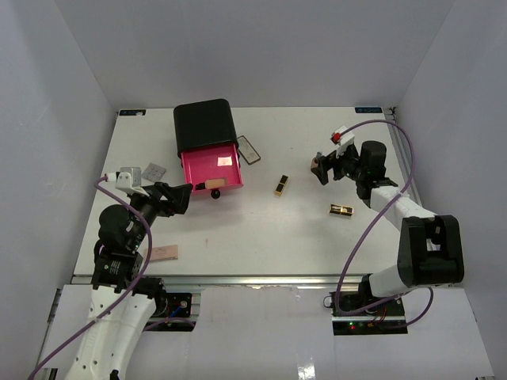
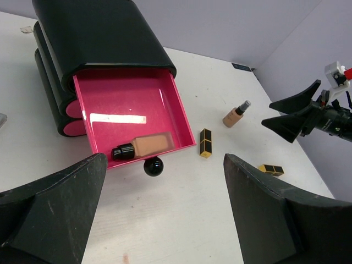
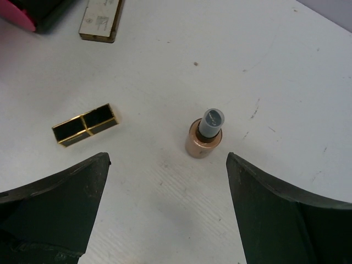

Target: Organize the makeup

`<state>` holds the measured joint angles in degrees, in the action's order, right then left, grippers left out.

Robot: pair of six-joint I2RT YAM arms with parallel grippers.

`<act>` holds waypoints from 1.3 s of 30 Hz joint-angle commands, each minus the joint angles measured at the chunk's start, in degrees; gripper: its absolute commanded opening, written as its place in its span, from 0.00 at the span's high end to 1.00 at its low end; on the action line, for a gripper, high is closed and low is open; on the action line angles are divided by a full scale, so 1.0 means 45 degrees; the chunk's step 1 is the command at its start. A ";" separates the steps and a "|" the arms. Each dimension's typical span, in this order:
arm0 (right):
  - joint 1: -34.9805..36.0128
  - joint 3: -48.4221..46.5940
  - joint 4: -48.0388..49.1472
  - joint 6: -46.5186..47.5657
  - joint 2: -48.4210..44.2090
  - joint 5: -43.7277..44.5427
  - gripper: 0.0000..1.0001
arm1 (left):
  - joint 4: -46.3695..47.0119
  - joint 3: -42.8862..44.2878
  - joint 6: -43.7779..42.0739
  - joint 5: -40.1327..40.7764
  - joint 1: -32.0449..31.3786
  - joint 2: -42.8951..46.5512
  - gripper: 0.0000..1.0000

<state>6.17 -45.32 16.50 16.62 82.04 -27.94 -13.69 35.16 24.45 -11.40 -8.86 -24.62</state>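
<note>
Foundation bottle [image 3: 204,135] upright near lipstick [image 3: 85,125] | pink drawer [image 2: 132,96] open | left end effector [image 2: 165,164], right end effector [image 3: 166,159] spread, empty

Compact [image 3: 100,20] cut off by top edge; label unreadable.

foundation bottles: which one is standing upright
The bottle in front of the right gripper stands upright; the other bottle lies on its side in the pink drawer.
</note>
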 commanded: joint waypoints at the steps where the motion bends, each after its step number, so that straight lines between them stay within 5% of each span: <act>1: -0.0012 -0.0049 0.2237 -0.0342 0.1014 0.0807 0.08 | 0.0223 -0.0098 0.0017 -0.0240 -0.0042 -0.0122 0.02; 20: 0.0005 -0.2877 0.1090 -0.0226 0.4922 0.1013 0.26 | 0.0250 -0.0117 0.0017 -0.0357 0.0182 -0.0310 0.02; 32: -0.0005 -0.3346 0.0379 0.0061 0.5666 0.0668 0.36 | 0.0270 -0.0117 0.0017 -0.0419 0.0234 -0.0365 0.02; 39: -0.0005 -0.3491 0.0030 0.0279 0.5760 0.0391 0.50 | 0.0270 -0.0117 0.0017 -0.0435 0.0231 -0.0353 0.02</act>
<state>6.11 -58.07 17.50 16.58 107.04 -24.37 -13.32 35.07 24.45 -12.68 -8.13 -26.10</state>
